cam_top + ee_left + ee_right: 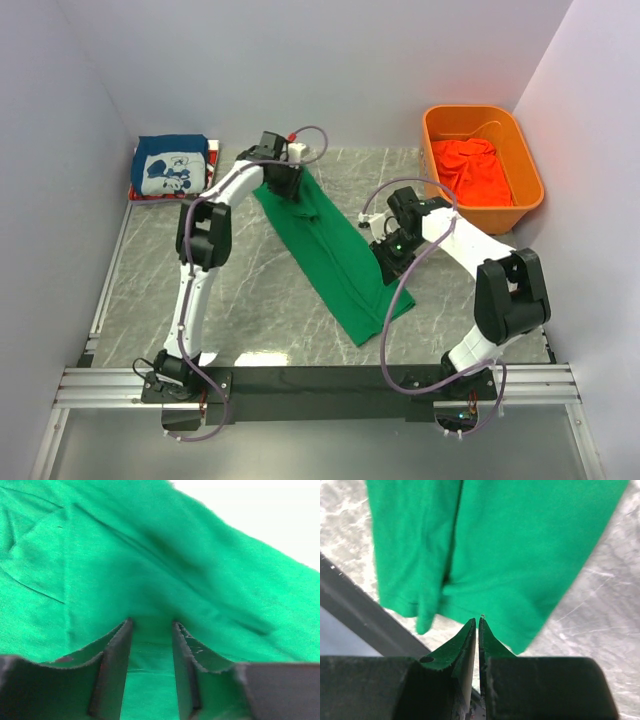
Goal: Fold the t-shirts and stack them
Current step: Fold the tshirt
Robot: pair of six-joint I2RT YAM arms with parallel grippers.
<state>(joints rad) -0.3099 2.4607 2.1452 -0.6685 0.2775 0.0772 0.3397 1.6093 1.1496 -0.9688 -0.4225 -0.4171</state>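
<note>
Nearest my right wrist lens, the right pincer (477,621) is nearly shut and empty by an edge of the plain bright green cloth t-shirt (335,255), close to its hem. That shirt stretches as a long narrow band slantwise over the grey marbled tabletop (260,290). At its far end my left pincer (152,625) is opening just over it. Left of that end lies a folded dark blue printed tee (170,168); right of it, a rigid orange plastic bin (537,190) holds an orange-red tee (473,170).
</note>
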